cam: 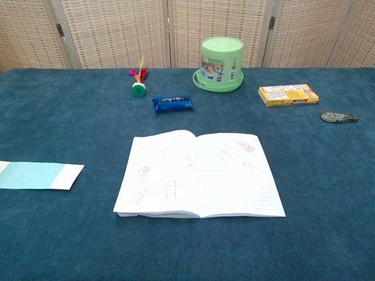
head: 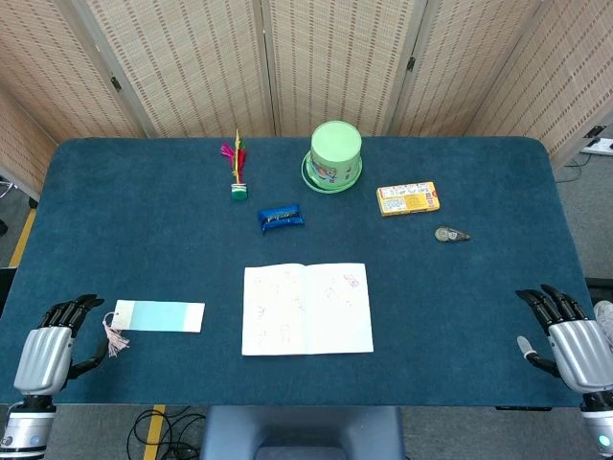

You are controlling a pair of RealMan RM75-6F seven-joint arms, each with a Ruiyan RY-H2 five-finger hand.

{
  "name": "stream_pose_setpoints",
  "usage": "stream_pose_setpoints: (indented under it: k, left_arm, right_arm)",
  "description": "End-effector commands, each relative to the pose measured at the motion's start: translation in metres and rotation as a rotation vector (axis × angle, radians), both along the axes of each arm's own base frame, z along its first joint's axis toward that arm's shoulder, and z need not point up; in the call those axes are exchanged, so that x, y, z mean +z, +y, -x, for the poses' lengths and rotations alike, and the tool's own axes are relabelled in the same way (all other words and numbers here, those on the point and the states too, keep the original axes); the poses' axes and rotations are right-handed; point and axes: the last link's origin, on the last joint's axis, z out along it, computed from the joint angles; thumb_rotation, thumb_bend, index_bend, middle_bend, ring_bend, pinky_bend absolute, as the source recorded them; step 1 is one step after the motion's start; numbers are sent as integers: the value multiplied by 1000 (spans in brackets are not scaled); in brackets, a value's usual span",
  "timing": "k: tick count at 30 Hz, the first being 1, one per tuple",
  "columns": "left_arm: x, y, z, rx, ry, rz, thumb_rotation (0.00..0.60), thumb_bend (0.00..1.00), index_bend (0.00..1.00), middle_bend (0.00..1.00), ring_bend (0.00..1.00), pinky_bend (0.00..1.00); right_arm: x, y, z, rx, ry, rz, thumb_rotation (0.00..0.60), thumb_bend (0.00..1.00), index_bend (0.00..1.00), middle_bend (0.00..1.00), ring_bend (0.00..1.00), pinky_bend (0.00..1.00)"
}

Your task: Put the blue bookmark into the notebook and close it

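The notebook [head: 306, 309] [cam: 198, 174] lies open and flat near the table's front middle, small drawings on both pages. To its left lies the light blue bookmark [head: 160, 315] [cam: 38, 175], a flat strip with white ends and a pink tassel at its left end. My left hand [head: 50, 348] hovers at the front left corner, just left of the tassel, fingers apart and holding nothing. At the front right corner my right hand [head: 570, 340] is open too, far from the notebook. Neither hand shows in the chest view.
Behind the notebook sit a blue packet [head: 280, 218], a feathered shuttlecock [head: 237, 171], an upturned green bucket [head: 335, 156], a yellow box [head: 408, 198] and a small grey tape dispenser [head: 450, 234]. Folding screens stand behind the blue table [head: 115, 230].
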Motion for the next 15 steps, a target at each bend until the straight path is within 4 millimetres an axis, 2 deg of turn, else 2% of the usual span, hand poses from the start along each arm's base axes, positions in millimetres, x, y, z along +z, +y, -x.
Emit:
stream_pose_setpoints:
  k: [1, 15]
  left_arm:
    - [-1, 1, 0, 0, 2, 1, 600, 377, 252, 222, 227, 218]
    - [-1, 6, -10, -58, 1, 19, 600, 377, 252, 222, 227, 218]
  right_arm:
    - [0, -1, 0, -1, 2, -1, 600, 287, 163, 214, 111, 199]
    - [7, 5, -2, 13, 2, 26, 600, 287, 163, 214, 111, 199]
